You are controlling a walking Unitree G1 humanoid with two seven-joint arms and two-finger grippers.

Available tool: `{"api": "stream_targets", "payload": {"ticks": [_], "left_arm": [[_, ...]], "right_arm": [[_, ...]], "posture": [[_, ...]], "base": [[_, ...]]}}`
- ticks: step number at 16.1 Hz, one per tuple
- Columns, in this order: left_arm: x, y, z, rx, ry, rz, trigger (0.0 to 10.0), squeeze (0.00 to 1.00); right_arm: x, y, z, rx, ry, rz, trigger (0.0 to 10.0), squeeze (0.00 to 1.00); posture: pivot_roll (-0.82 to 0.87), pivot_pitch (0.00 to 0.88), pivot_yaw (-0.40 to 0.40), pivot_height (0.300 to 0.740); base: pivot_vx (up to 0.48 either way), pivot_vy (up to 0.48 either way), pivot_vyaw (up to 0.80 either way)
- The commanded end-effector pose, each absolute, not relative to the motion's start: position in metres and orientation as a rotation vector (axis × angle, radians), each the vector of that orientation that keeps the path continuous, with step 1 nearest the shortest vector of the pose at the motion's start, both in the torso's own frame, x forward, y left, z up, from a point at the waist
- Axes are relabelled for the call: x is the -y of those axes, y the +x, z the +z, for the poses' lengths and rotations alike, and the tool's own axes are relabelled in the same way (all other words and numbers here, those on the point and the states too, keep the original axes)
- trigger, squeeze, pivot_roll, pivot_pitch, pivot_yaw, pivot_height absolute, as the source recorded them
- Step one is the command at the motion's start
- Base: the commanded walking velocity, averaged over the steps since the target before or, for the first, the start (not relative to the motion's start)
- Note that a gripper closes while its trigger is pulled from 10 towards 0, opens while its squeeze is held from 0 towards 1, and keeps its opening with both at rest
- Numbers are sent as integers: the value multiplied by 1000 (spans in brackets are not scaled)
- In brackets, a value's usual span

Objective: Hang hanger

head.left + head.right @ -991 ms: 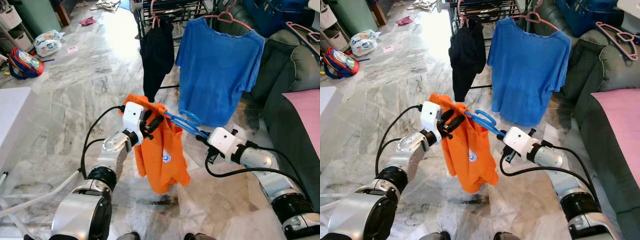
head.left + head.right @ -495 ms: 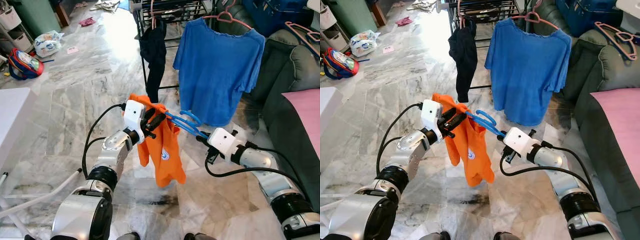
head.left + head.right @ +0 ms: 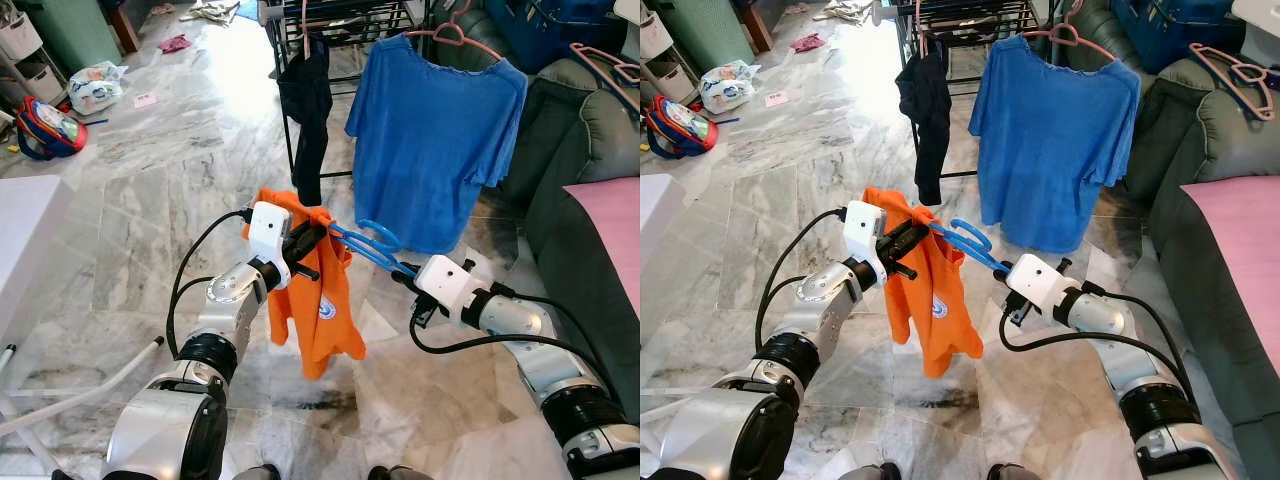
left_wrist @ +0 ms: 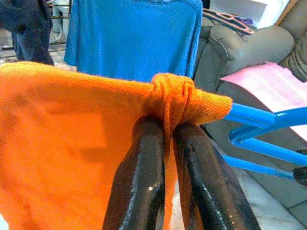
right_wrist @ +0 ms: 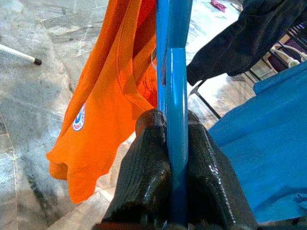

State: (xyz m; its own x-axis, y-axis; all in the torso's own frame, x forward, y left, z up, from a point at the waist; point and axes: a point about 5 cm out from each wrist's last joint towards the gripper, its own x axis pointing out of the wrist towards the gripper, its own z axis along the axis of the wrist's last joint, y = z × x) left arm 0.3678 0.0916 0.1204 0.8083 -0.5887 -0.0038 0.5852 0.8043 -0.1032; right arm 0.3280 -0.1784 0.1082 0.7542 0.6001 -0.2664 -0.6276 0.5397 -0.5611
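Orange shirt (image 3: 312,300), mid-frame, has swung narrower than a second ago, left tool (image 3: 312,240) clenched on its collar, right tool (image 3: 404,270) clenched on the blue hanger (image 3: 366,240), so hanging on the rack (image 3: 340,20) waits.

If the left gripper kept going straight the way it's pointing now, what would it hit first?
Past the orange shirt it already pinches, the left gripper would probably meet the blue shirt hanging beyond; the sofa lies behind, though depth is hard to judge.
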Motion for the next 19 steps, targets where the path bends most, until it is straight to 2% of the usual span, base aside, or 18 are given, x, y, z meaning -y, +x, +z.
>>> {"api": "stream_targets", "payload": {"ticks": [1,12,16,19], "left_arm": [[-96,370,122,-36,-102,-608,0,0],[-98,373,131,-3,-124,-619,0,0],[-106,372,153,106,-126,-738,0,0],[-107,369,171,166,-208,-832,0,0]], "right_arm": [[174,330,118,12,-684,738,0,0],[175,330,115,2,-673,730,0,0],[182,330,107,-37,-641,687,0,0],[184,330,100,-67,-618,664,0,0]], "posture": [[-79,173,84,740],[-77,169,85,740],[-66,169,80,740],[-49,168,73,740]], "base": [[0,0,0],[0,0,0],[0,0,0],[0,0,0]]}}
